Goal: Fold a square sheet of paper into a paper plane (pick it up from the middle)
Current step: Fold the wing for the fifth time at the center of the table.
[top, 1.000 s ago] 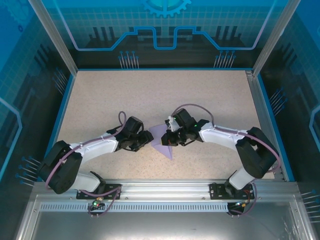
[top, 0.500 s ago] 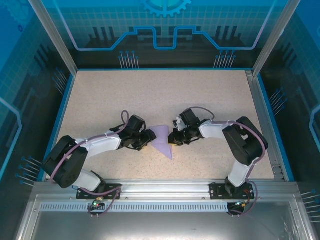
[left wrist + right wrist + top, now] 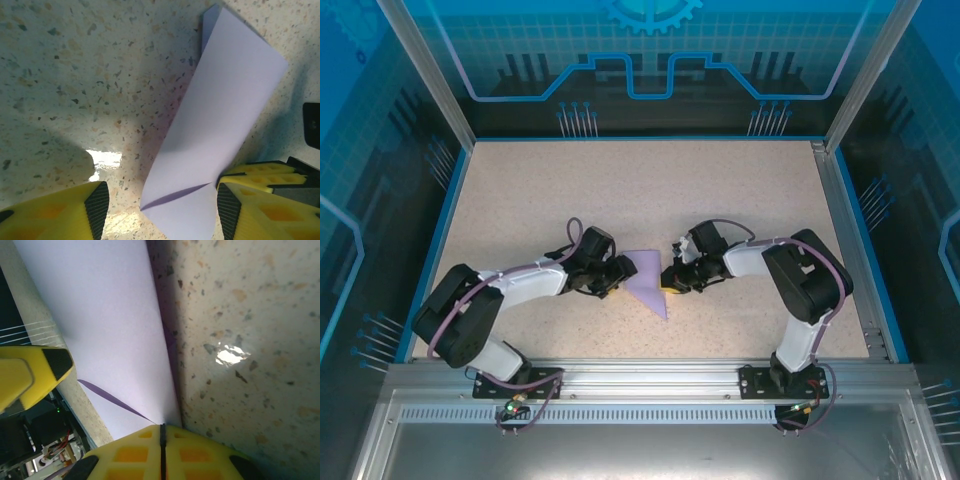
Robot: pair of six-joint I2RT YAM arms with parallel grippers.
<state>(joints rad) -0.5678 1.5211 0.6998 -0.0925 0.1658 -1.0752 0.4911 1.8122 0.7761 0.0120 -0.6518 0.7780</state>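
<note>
Along the near edge, a ribbed aluminium rail (image 3: 650, 372) is carrying both arm bases. Just beyond it, the folded paper sheet (image 3: 645, 274) is lying on the speckled, stone-patterned beige table (image 3: 740, 190), a little nearer than the middle. The sheet is thin matte lavender, flat along its far edge and tapering to a sharp point on the near side. The left gripper (image 3: 619, 276) is meeting it from the left, moderately wide. Its yellow fingers (image 3: 92, 212) are straddling one end of the sheet without clamping it. The right gripper (image 3: 669, 284) is pinching the sheet's right edge with its fingers pressed tight together. A crease is running straight into their seam, and the raised flap is casting a shadow. Farther off, the table is lying open up to the blue-trimmed walls (image 3: 640, 140).
</note>
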